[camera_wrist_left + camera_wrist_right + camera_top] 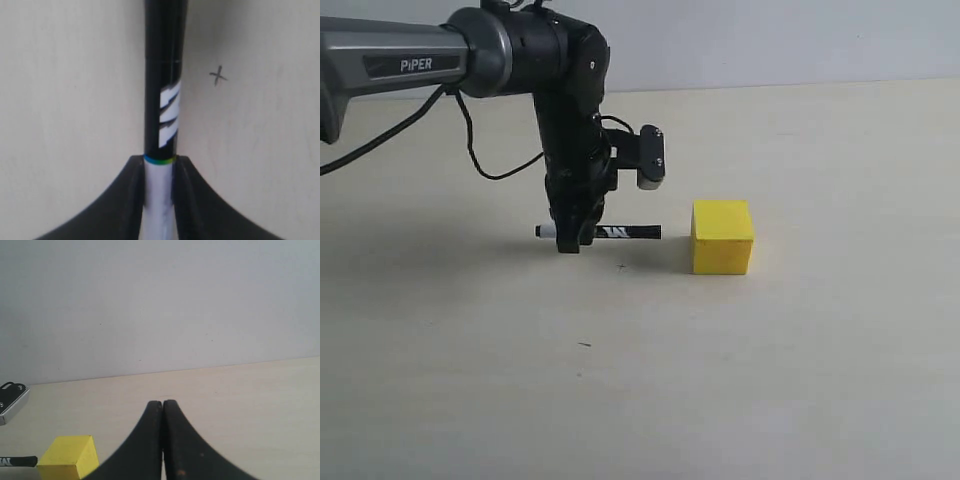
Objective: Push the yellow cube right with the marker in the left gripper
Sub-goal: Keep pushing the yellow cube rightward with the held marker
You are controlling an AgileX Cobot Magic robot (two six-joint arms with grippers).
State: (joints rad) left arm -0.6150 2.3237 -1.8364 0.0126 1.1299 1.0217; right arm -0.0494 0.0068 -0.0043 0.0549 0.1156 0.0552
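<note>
The yellow cube (722,237) rests on the pale table, right of centre; its top corner also shows in the right wrist view (69,457). My left gripper (573,238) hangs from the black PIPER arm and is shut on the marker (610,232), which lies level just above the table. The marker's black cap end points at the cube, a short gap away. In the left wrist view the white barrel sits between the fingers (131,200) and the black labelled part of the marker (165,90) sticks out ahead. My right gripper (162,405) is shut and empty, off to the cube's right.
A small pencilled cross (218,76) marks the table beside the marker, also faint in the exterior view (621,266). The left arm's grey-faced camera module (651,158) hangs above the marker's cap end. A pale wall (160,300) stands behind the table.
</note>
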